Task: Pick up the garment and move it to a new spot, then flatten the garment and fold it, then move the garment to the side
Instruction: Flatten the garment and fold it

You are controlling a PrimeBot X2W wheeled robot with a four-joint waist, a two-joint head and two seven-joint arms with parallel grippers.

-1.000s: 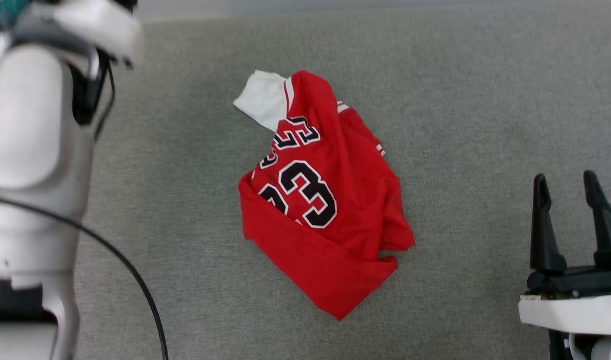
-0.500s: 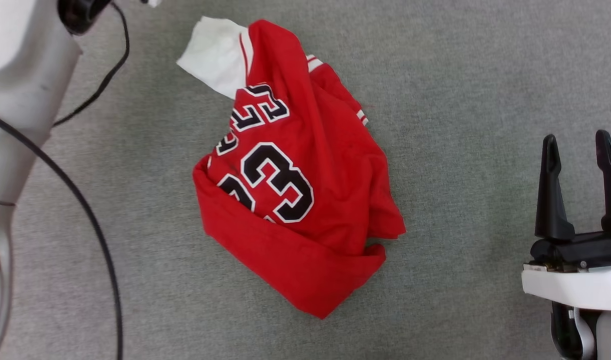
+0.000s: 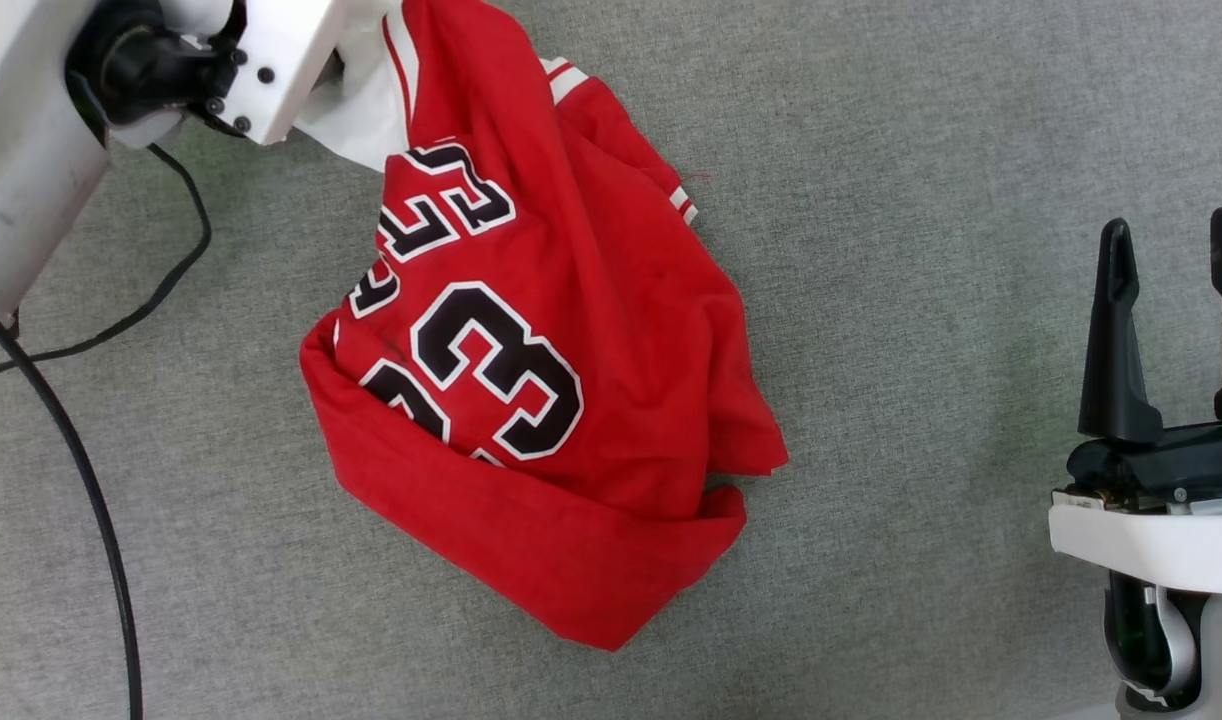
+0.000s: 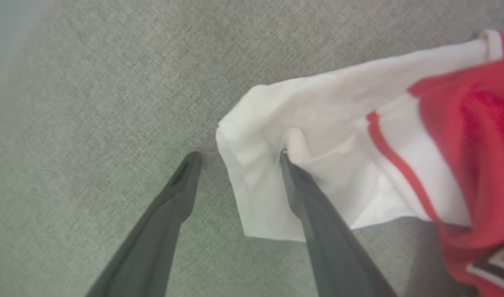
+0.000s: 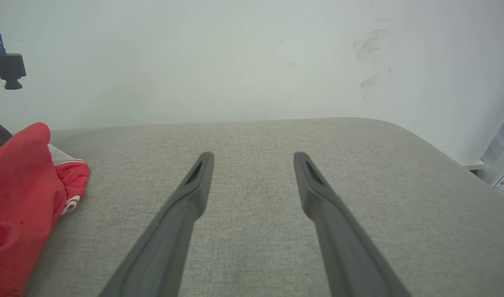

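Left hand (image 4: 239, 154) reached the garment (image 3: 541, 330); wrist view shows fingers (image 4: 173, 206) straddling sleeve (image 4: 318, 107).

On my right wrist feed the right gripper (image 5: 253, 156) has its 2 dark fingers spread wide with nothing between them, pointing out over the grey fabric surface (image 5: 359, 185). To the left lies the garment (image 5: 21, 185), a crumpled red heap with a bit of white-and-red striped trim showing, well apart from the fingers. Beyond the far edge rises a white wall (image 5: 194, 62), with faint scuff marks (image 5: 369, 62) on its right and a dark fitting (image 5: 6, 68) at far left
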